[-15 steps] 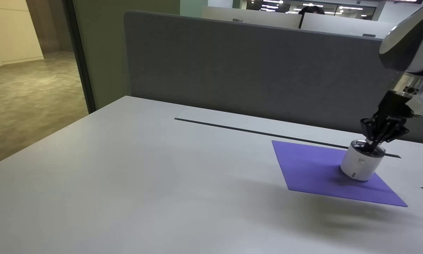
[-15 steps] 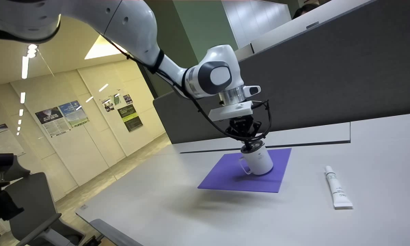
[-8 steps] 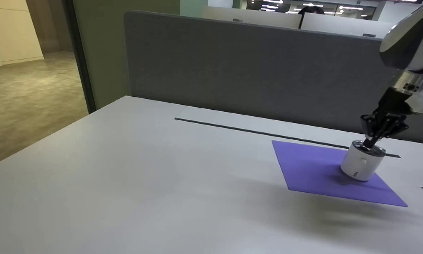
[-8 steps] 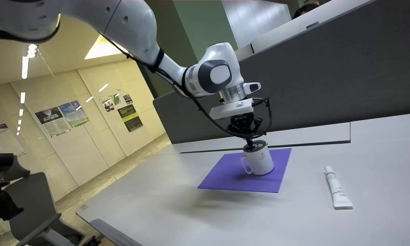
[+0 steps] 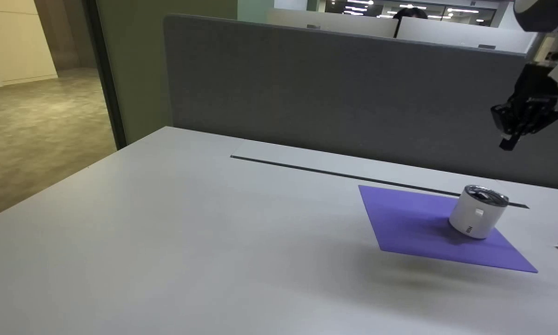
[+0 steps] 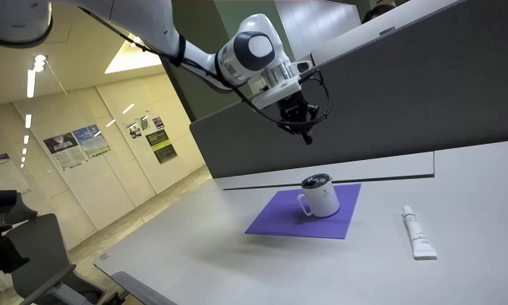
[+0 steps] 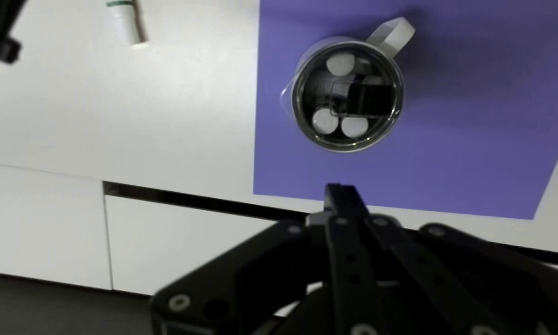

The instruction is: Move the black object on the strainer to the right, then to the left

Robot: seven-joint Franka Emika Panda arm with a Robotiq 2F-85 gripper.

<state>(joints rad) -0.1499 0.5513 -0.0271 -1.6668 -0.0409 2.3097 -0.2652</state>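
In an exterior view a chair [image 6: 42,250] stood off the table's [image 6: 165,245] front left corner. The arm [image 6: 152,21] stretched out high above the table. A slot [image 5: 344,175] ran along the back edge, where the divider [image 6: 385,97] rose. Near that edge lay the mat [image 6: 271,220], with the mug [image 6: 320,201] upright on it, its handle [image 7: 391,37] toward the front left corner. In the wrist view the black piece [image 7: 371,98] sat in the mug's top, on the half toward the table's left edge. The gripper [image 6: 307,139] hung higher up, well apart from the mug, clenched on itself, fingertips [image 7: 346,200] meeting. Farther right, well apart from the mat, lay the tube [image 6: 418,235], its cap [image 6: 407,209] toward the back edge.
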